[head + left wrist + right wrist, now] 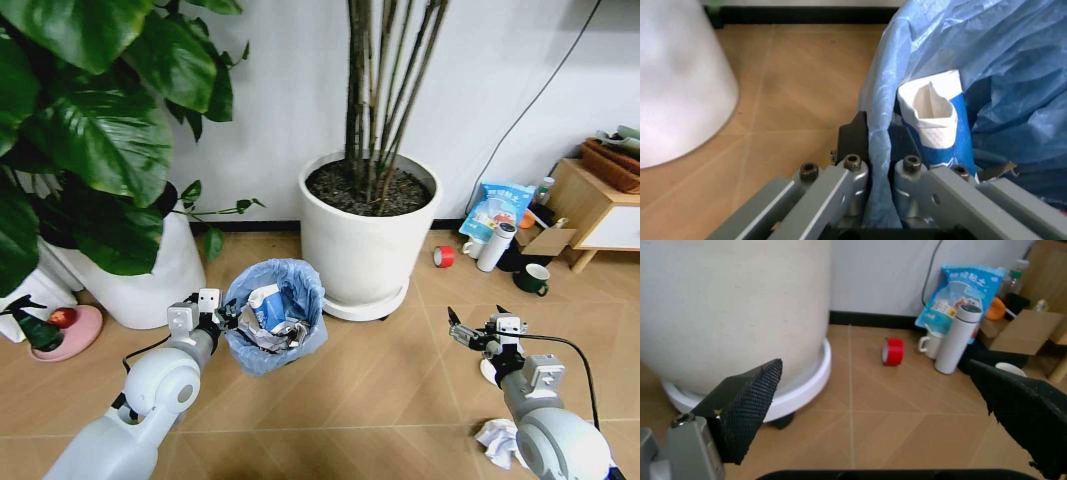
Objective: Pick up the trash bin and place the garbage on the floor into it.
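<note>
Because the left gripper (880,175) has its two jaws squeezed tight on the rim and blue bag of the trash bin (275,318), the bin is in its hold. In the left wrist view, one finger sits outside the rim and the other sits inside, with the crinkly bag pinched between them. A small blue-white carton (933,120) stands in the bin just past the inside finger, and crumpled paper lies there with it. In the head view the bin is low in front of the robot, just beside the big white plant pot (368,235) with the thin stems. I cannot tell if the bin is lifted off the floor (380,370) or sitting on it.

The right gripper (472,332) is spread wide and holds nothing. It hangs low over the floor on the robot's right side, well apart from the bin. Near that arm, a crumpled white paper (497,441) lies on the floor, and a white round lid (487,370) peeks out from under the gripper's wrist. Farther off by the wall are a red tape roll (444,256), a white bottle (953,337) and a green mug (531,279); the tape and mug are not trash.

To do this step well, I think the left gripper should hold the bin firm and level so nothing tips out. The thin bag could slip or tear, so slow moves are best. The open mouth should face up and come close to the paper.
</note>
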